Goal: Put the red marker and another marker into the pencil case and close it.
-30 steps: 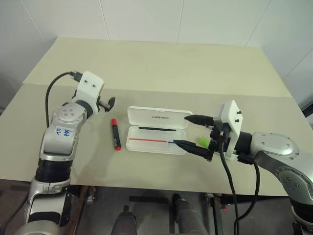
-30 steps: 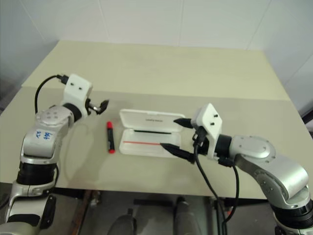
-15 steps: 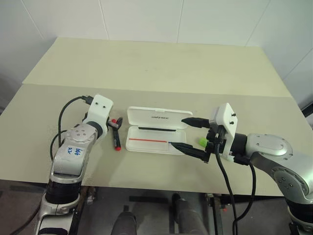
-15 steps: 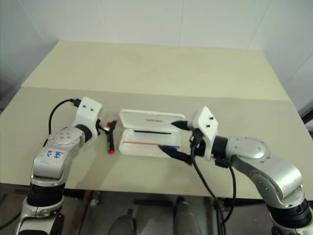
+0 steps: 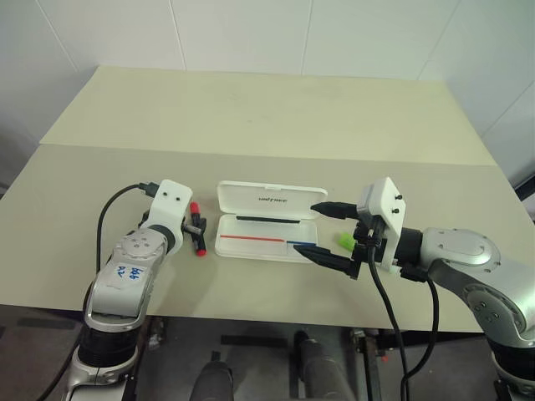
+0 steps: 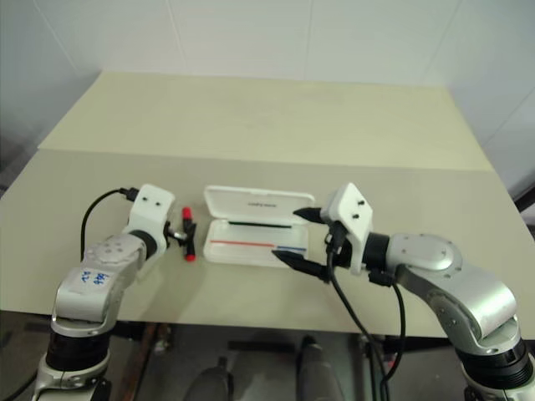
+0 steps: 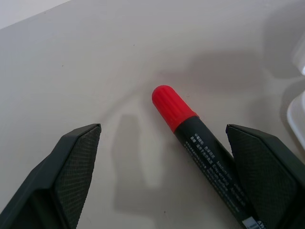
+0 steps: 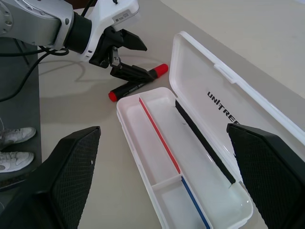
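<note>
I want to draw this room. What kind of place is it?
Probably a robot test room or lab, not a home. A plain beige table stands against bare white walls, holding just an open pencil case, a red marker and a green-capped marker.

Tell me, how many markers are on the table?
2: the red marker left of the pencil case, between the left gripper's open fingers; the green-capped marker, half hidden behind the right gripper.

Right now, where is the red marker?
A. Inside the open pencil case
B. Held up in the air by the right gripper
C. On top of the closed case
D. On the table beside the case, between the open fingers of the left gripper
D: the red marker lies on the table beside the open pencil case, with the left gripper open around it.
</note>
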{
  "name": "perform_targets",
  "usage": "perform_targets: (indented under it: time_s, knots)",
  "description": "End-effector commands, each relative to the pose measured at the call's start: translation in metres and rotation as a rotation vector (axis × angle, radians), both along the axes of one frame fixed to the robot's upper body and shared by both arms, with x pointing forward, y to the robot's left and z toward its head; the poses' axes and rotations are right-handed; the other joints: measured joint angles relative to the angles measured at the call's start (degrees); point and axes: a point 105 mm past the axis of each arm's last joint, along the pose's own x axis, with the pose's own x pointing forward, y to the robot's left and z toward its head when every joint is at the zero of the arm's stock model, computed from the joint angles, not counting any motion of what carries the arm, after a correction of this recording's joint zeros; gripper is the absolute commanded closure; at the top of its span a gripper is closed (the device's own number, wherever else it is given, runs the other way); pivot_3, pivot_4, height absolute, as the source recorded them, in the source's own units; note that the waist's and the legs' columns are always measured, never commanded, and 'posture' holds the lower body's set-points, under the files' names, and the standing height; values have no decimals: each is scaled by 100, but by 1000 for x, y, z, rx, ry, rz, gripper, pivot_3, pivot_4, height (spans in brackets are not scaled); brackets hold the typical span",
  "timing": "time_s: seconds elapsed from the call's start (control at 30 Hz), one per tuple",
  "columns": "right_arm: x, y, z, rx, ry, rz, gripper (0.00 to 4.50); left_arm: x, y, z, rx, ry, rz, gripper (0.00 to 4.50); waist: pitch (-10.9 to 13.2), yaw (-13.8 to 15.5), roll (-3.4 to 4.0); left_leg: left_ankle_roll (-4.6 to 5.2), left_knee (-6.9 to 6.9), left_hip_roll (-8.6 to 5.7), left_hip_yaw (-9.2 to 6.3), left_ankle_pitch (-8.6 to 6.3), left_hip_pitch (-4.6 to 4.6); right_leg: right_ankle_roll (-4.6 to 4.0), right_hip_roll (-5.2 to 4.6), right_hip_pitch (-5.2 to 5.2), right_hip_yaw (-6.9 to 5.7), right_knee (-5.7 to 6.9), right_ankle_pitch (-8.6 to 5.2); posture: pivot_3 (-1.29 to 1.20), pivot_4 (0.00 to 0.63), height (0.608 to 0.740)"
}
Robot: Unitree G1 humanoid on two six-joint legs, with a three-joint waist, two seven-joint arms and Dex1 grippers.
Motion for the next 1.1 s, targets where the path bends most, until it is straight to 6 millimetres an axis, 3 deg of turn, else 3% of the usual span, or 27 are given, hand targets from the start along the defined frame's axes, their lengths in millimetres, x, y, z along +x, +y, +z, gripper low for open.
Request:
perform_targets:
  time_s: [0.03, 0.23, 0.27, 0.4, 0.63, 0.67, 0.9, 1.03, 1.1]
  knots:
    - [-1, 0, 7, 0, -42, 4, 0, -7, -2, -15, -15, 71, 7, 28, 0, -5, 0, 0, -1, 0, 0, 0, 0, 0, 0, 0, 0, 1, 0, 0, 150, 740]
    - [-1, -1, 8, 0, -46, -6, 0, -12, -3, -30, -20, 178, 17, 28, -1, -4, 0, 0, -1, 0, 1, 0, 2, -1, 1, 4, 0, 4, -1, 0, 150, 740]
    - [-1, -1, 8, -1, -47, -9, 0, -12, -1, -33, -17, 198, 36, 217, -1, -5, 0, 0, -1, 0, 1, 0, 3, -1, 1, 4, 0, 4, -1, 0, 150, 740]
    - [1, -3, 9, -3, -52, -18, 0, -8, 2, -34, -21, 209, 66, 1315, -2, -15, 0, 0, -1, -2, 0, 0, 7, -2, 1, 5, 2, 7, -1, 0, 150, 740]
    - [3, -5, 10, -5, -66, -32, 0, 1, 2, -29, -42, 198, 81, 3756, -2, -47, -1, 0, 18, -5, -10, 0, 14, -19, 15, 8, 7, 13, 18, 0, 150, 740]
    - [4, -6, 10, -6, -69, -36, 0, 3, 2, -27, -42, 194, 80, 3941, -2, -59, 0, 0, 19, -6, -13, 0, 17, -23, 18, 9, 8, 12, 22, 0, 150, 740]
    - [7, -9, 13, -9, -90, -61, 0, 31, 13, -1, -2, 55, 96, 3942, -2, -161, -1, -1, 37, -5, -63, 1, 27, -10, 66, 26, 8, -51, 64, 0, 150, 740]
    - [7, -11, 14, -11, -100, -81, 0, 54, 23, 25, 25, -82, 120, 3942, 1, -287, -3, -7, 20, -5, -96, -5, 5, -6, 83, 55, -24, -258, 213, 0, 150, 740]
    - [6, -13, 14, -11, -105, -96, 0, 65, 24, 44, 52, -178, 106, 3942, 1, -312, -3, -39, 15, -5, -98, -23, 15, -6, 80, 69, -27, -266, 222, 0, 150, 740]
